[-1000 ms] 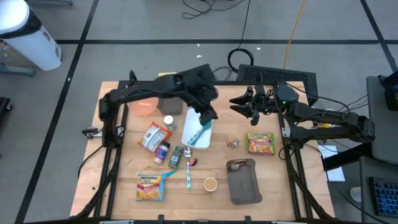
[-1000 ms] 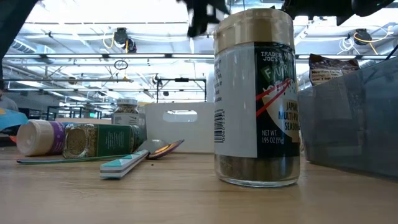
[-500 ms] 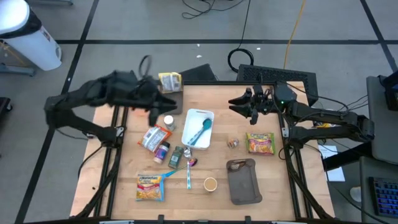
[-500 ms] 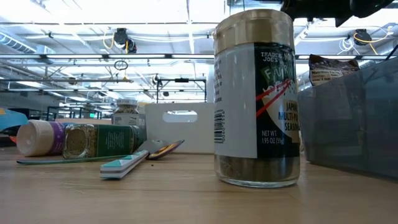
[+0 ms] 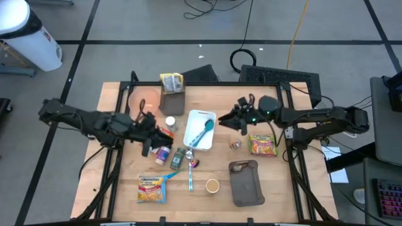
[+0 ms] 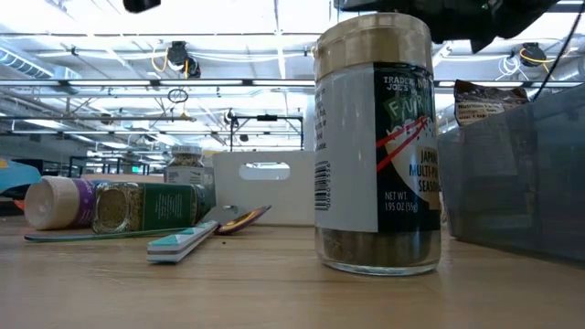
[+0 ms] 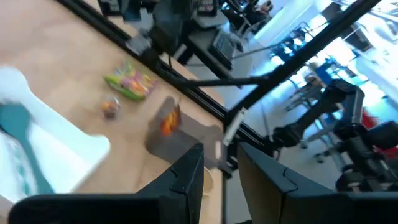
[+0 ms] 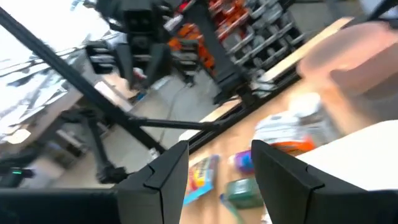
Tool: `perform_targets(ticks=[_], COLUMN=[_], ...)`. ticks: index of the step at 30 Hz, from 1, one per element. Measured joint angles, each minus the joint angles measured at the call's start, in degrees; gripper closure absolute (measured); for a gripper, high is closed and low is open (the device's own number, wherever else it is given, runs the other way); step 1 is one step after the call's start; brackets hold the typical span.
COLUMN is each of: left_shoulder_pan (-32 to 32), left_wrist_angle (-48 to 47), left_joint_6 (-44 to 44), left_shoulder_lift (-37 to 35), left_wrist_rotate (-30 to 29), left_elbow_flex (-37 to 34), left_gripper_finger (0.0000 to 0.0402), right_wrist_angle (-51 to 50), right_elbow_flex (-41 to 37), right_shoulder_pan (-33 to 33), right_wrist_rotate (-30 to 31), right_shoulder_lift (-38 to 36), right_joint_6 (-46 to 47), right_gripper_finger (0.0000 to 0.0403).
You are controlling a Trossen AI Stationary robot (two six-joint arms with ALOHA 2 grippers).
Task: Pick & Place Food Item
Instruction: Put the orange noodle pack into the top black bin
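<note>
High view: the left gripper (image 5: pixel 149 133) sits left of centre, over the snack packet (image 5: pixel 157 136) and beside the small jar (image 5: pixel 170 123); its finger gap does not show here. The right gripper (image 5: pixel 233 117) hangs right of centre, just off the white tray (image 5: pixel 191 135) that holds the teal spoon (image 5: pixel 202 132). A ramen pack (image 5: pixel 262 144) lies right of centre.

Low view: a seasoning jar (image 6: pixel 377 146) fills the centre; neither gripper shows clearly.

Left wrist view: the fingers (image 7: pixel 184 177) stand slightly apart at the bottom, holding nothing.

Right wrist view: the fingers (image 8: pixel 163 172) are spread, empty, at the bottom.
</note>
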Motion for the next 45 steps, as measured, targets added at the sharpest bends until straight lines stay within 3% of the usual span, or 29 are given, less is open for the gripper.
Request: perform_targets(ticks=[9,14,17,22,25,38,45], left_shoulder_pan=[-3.12,-3.01,-2.95,-3.02,-3.9,-13.45,-18.43], left_wrist_angle=[11.39,16.39,17.87,16.11,13.72,-3.63,-6.06], left_joint_6=[-5.42,-5.64,-5.57,-7.68,-11.18,-24.67,-31.82], left_shoulder_lift=[6.76,13.49,16.92,21.0,21.43,13.53,12.91], left_wrist_rotate=[-0.1,0.6,5.53,20.26,23.85,19.54,14.56], left_elbow_flex=[-6.51,-6.51,-6.51,-6.53,-6.53,-6.56,-6.56], left_gripper_finger=[0.0298,0.0298,0.0298,0.0298,0.0298,0.0298,0.0298], right_wrist_angle=[19.71,27.21,27.88,27.82,27.75,25.91,25.96], right_elbow_flex=[0.0,0.0,0.0,0.0,0.0,0.0,0.0], right_shoulder_pan=[8.95,10.49,10.64,10.62,10.62,10.62,10.62], right_wrist_rotate=[8.93,8.99,9.19,10.48,10.48,10.26,10.08], right_shoulder_lift=[10.38,13.41,13.36,13.39,13.39,13.39,13.39], right_joint_6=[5.24,5.29,5.27,4.98,3.99,3.28,3.2], right_gripper_finger=[0.0234,0.0234,0.0234,0.0234,0.0234,0.0234,0.0234])
